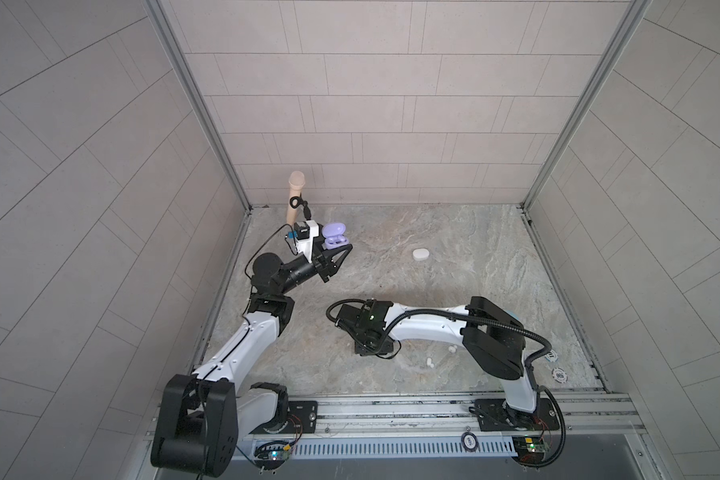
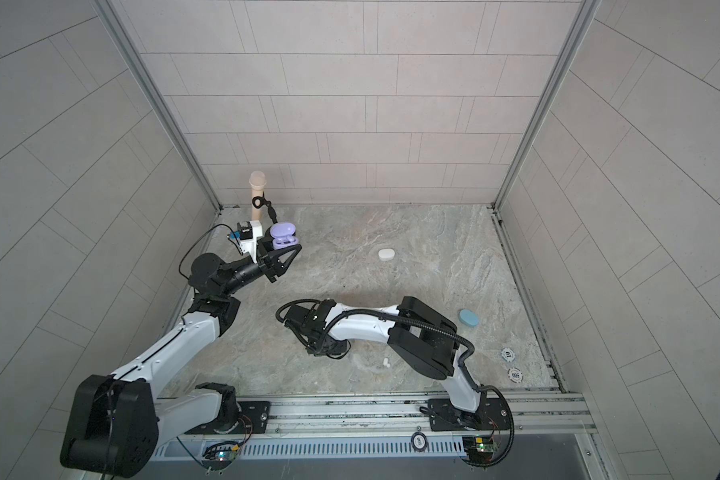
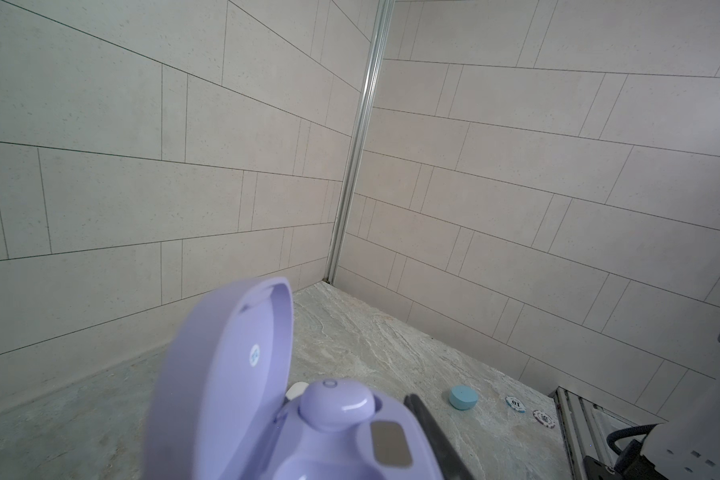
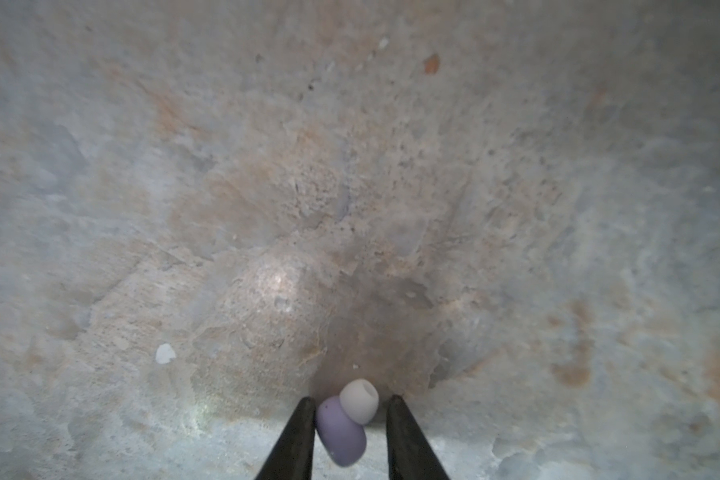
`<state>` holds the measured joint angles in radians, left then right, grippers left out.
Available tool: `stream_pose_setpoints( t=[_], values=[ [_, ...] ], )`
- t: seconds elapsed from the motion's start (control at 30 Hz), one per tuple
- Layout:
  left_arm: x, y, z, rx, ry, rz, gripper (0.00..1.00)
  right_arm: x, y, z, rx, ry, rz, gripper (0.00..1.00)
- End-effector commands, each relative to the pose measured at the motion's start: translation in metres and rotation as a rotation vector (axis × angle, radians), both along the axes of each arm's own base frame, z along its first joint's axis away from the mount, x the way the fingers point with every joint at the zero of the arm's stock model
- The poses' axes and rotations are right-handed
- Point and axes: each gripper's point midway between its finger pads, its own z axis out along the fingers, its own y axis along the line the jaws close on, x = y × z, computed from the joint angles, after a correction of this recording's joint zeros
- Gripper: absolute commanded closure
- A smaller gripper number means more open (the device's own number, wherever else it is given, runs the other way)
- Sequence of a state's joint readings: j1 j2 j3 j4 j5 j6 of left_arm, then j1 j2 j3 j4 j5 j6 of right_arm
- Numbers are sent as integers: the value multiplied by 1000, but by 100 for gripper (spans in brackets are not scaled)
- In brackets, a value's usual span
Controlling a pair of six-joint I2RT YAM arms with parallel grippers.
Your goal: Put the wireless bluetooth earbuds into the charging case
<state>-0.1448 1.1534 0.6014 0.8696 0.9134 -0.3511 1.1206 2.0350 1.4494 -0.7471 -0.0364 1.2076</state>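
Stone table (image 1: 433, 232), tiled walls (image 1: 350, 83). Half done: open lilac case (image 1: 334, 240) clamped in left pincer (image 1: 339, 251), one earbud (image 3: 335, 405) seated; second earbud (image 4: 341, 432), well apart from case, between spread right pincer (image 4: 352, 400).

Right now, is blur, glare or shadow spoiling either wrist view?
Right wrist view: the lilac earbud at the right gripper is clear, with shadow around it and a glare patch on the table. Left wrist view: the lilac case sits close but is easy to make out.

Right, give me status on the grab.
Left gripper shut on open lilac case, raised. Right gripper open, straddling lilac earbud on table. Nothing crowding it.
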Motion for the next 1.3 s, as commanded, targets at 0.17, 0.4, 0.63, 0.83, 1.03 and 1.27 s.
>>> stream_pose_setpoints(
  t=[0.17, 0.4, 0.63, 0.83, 1.03, 1.27],
  values=[
    [-8, -1, 10, -10, -48, -9, 100, 3, -4, -10, -39, -2, 2, 75],
    [-9, -1, 10, -8, -47, -7, 100, 2, -5, -9, -35, -2, 3, 82],
    [-13, -4, 7, -1, -43, -19, 100, 3, -5, 5, 4, -23, 9, 88],
    [-18, -11, 4, 19, -41, -34, 100, 5, -12, 29, 56, -45, 17, 91],
    [-22, -14, 3, 21, -38, -47, 100, 2, -25, 43, 101, -40, 41, 92],
    [-24, -16, 4, 22, -41, -55, 100, -19, -60, 14, -76, 85, 267, 92]
  ],
)
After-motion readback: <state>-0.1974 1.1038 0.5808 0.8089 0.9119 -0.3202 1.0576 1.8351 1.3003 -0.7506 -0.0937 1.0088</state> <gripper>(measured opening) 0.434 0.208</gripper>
